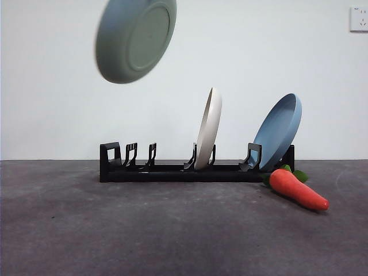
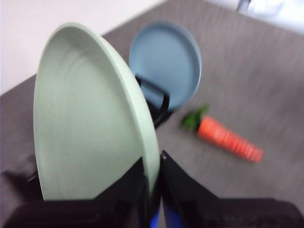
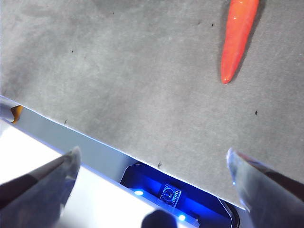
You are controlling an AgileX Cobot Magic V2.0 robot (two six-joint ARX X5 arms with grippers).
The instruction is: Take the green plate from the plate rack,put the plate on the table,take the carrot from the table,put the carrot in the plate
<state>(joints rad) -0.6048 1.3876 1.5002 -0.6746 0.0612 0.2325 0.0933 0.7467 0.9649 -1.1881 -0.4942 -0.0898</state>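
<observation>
High above the plate rack (image 1: 195,169), left hand (image 2: 152,178) gripping green plate (image 2: 90,123); right hand (image 3: 152,164) spread wide

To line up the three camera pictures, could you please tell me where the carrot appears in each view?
Front view: the carrot lies on the table at lower right, beside the plate rack's end.
Left wrist view: right of centre, past the green plate.
Right wrist view: at the upper right edge, partly cropped.
Shared landmark: the carrot's tapered tip.

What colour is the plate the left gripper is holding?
Pale sage green plate, clearest in the left wrist view.
</observation>
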